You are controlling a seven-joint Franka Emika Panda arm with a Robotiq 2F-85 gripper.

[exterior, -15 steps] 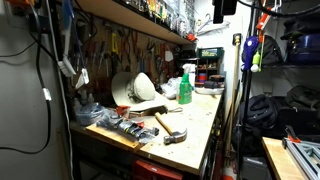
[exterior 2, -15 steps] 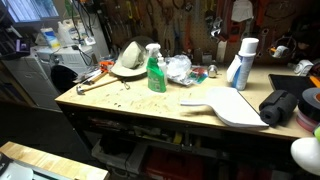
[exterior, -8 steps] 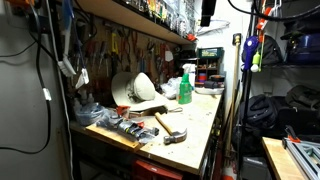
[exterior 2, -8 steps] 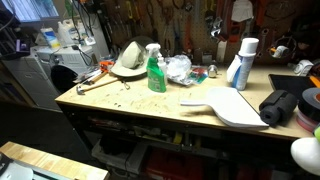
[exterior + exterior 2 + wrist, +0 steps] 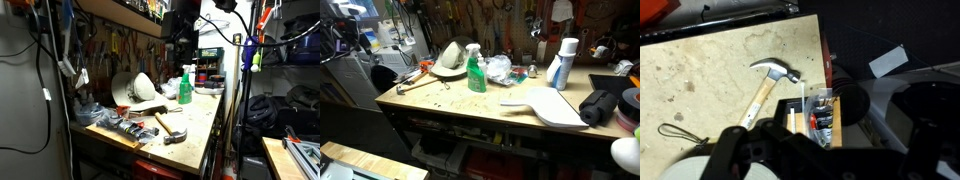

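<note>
My gripper (image 5: pixel 181 36) hangs high above the workbench (image 5: pixel 205 128), near the upper shelf, over the hammer. It touches nothing and I see nothing in it. In the wrist view the gripper (image 5: pixel 805 152) is a dark mass along the bottom edge, and its jaws cannot be made out. Below it lie a wooden-handled hammer (image 5: pixel 768 82) on the stained benchtop and a clear packet of small parts (image 5: pixel 818 112) on a wooden board. The hammer shows in both exterior views (image 5: pixel 168 128) (image 5: pixel 412 83).
A pale wide-brimmed hat (image 5: pixel 450 58), the green spray bottle (image 5: pixel 476 72), a white-and-blue can (image 5: pixel 563 62), a white paddle-shaped board (image 5: pixel 548 105) and a black roll (image 5: pixel 600 105) stand on the bench. Tools hang on the back wall. A black cable (image 5: pixel 680 132) lies on the benchtop.
The arm has moved left along the top of an exterior view and come lower, so the gripper now hangs over the bench. Nothing on the bench has moved.
</note>
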